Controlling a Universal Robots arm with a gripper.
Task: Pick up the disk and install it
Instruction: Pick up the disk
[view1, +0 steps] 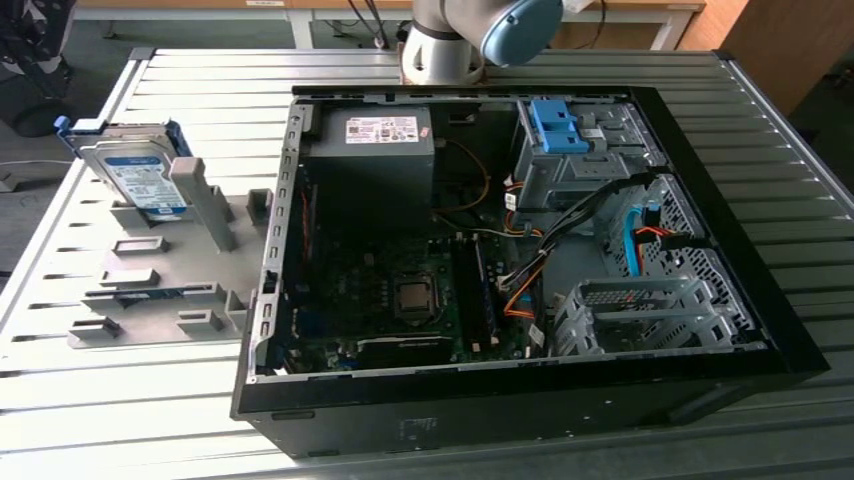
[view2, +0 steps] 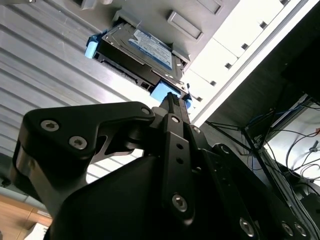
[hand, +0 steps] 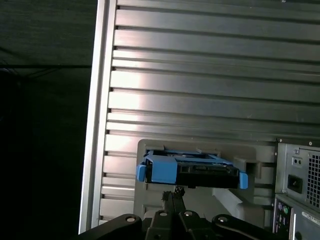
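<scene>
Daylight's pretty even in the exterior view, though the open black computer case (view1: 387, 240) is murky inside. The ribbed silver metal table (hand: 200, 95) throws bright glare in both wrist views, nearly blown white in the second.

The exterior camera is looking steeply down from high up onto the ribbed table (view1: 781, 200), taking in the whole open computer case (view1: 534, 405) and the disk (view1: 138, 178) standing in its grey holder (view1: 203, 215) at the exterior view's left. Both wrist cameras are peering closely past the black gripper (hand: 174, 192) toward that same disk. The first wrist view is facing its blue end, the second its labelled face.
</scene>
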